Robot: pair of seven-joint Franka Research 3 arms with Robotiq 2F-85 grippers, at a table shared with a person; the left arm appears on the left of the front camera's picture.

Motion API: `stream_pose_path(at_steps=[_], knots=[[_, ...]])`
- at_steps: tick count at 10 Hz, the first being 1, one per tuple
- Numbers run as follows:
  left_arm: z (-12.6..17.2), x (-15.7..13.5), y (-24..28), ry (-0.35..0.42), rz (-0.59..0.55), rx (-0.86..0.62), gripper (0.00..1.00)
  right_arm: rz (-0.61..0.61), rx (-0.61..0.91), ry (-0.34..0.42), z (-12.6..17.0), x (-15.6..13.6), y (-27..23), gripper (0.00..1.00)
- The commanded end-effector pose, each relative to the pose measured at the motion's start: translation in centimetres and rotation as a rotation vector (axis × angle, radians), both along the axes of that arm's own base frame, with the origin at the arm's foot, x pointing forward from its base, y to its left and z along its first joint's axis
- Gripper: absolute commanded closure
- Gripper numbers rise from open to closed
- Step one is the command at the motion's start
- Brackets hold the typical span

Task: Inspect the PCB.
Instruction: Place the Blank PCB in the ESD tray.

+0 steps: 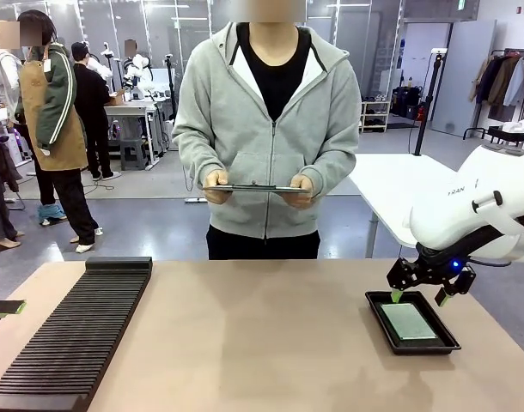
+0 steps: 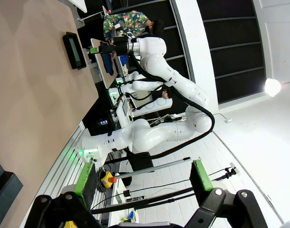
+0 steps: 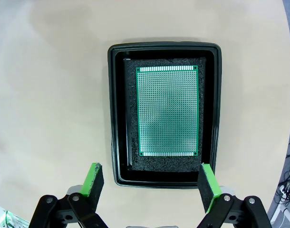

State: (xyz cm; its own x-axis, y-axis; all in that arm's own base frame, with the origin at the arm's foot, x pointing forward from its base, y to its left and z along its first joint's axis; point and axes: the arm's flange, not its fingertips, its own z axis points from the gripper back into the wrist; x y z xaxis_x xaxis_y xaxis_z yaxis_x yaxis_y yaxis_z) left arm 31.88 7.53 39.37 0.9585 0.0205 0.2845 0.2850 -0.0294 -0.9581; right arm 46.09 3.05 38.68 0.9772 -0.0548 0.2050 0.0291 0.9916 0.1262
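At the table's left edge the left gripper (image 1: 4, 307) hovers beside a black ribbed rack (image 1: 77, 330), its fingers spread wide with nothing between them. Across the middle, a person in a grey hoodie holds a clipboard (image 1: 255, 188) flat in both hands. On the right, the right gripper (image 1: 419, 296) hangs with fingers parted above a black tray (image 3: 115, 118), where the PCB (image 3: 168, 110) lies flat on dark foam.

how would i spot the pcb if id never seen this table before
Look at the tan table, on the robot's right, where the right hand hovers open. A black tray sits there; the PCB is the flat green dotted board lying inside on dark foam.
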Motion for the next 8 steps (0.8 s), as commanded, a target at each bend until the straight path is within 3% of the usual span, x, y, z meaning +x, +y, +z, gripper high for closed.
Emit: stream_pose_path(at_steps=[1, 8], knots=[[0.05, 0.04, 0.06, -0.002, -0.003, 0.003, 0.00, 0.003, 0.017, -0.019, -0.01, 0.01, 0.04, 0.00], [0.05, 0.04, 0.06, -0.002, -0.003, 0.003, 0.00, 0.003, 0.017, -0.019, -0.01, 0.01, 0.04, 0.00]])
